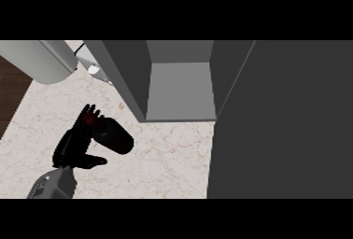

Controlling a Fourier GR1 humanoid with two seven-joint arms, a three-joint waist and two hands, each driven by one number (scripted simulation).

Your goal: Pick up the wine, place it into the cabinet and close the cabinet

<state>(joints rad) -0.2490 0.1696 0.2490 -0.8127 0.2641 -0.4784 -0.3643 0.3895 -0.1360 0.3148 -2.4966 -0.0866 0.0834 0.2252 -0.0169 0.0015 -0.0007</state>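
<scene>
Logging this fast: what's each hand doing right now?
Left hand: open beside the wine bottle.
Right hand: not in view.

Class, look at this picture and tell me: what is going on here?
The robot's left hand is open beside the wine bottle on the counter, left of the cabinet. Its door stands open, and the bottle is not yet inside. The right hand does not show.

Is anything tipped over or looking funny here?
No, the wine bottle is standing up. It is beside the left hand, on the counter, left of the open cabinet. Nothing looks spilled.
</scene>
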